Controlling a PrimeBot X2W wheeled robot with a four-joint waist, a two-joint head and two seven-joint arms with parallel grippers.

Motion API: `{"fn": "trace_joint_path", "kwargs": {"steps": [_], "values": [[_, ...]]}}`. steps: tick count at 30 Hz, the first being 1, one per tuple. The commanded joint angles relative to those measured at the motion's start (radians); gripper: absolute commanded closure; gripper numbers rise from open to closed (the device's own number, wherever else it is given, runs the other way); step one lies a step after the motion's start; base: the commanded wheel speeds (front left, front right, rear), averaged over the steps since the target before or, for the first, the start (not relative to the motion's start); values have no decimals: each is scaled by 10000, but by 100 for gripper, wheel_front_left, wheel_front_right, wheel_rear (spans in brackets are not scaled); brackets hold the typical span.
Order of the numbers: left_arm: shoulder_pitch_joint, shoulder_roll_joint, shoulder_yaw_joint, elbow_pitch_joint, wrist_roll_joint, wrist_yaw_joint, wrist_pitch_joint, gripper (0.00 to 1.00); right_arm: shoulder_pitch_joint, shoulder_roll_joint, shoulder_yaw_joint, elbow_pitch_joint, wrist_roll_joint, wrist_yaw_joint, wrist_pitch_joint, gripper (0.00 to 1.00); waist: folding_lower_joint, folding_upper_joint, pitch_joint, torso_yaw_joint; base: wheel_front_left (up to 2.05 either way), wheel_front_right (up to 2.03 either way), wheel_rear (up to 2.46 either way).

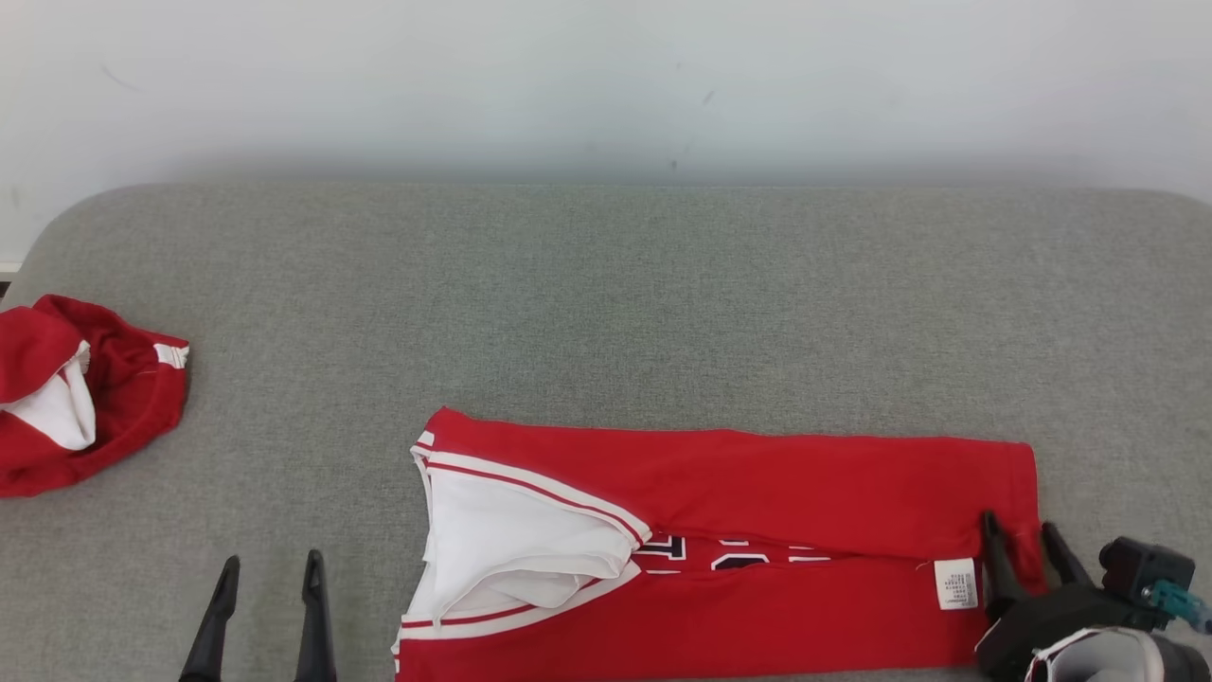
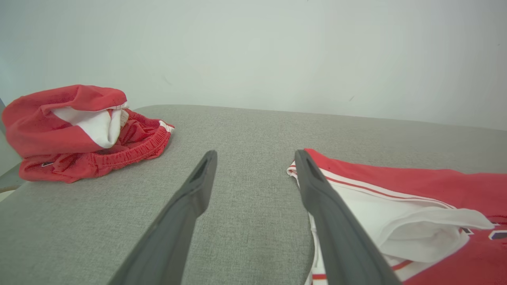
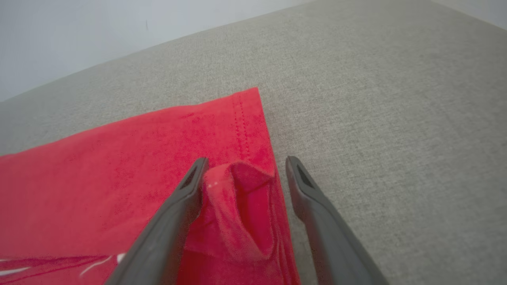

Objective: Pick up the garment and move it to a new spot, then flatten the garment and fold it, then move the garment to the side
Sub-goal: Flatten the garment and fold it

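Red jersey w/ white trim and dark lettering lies folded in a long strip at the near edge of the grey fabric-covered surface, long axis L–R. Right gripper is at the hem end, jaws open either side of a raised pucker, so that's the nearer arm. Left gripper, jaws open too, is just off the white-trimmed end, not touching. Flat, one fold in, I'd say

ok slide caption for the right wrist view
Open right gripper straddling a raised pucker at the hem of the red jersey
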Motion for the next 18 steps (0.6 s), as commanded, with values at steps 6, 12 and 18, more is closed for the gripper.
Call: {"fn": "trace_joint_path", "kwargs": {"steps": [6,12,18], "values": [[206,-74,358,240,78,-42,-30,0,-136,228,370,871,86,-27,171,0,0,0,-32,0,0,0,0],[253,-80,353,487,-60,-73,-30,0,-379,280,837,1315,206,-27,260,100,0,0,-83,-74,0,0,0],[273,-78,193,752,-38,-55,-30,0,-772,-519,756,1457,50,-31,66,100,0,0,-185,-168,0,0,0]]}}
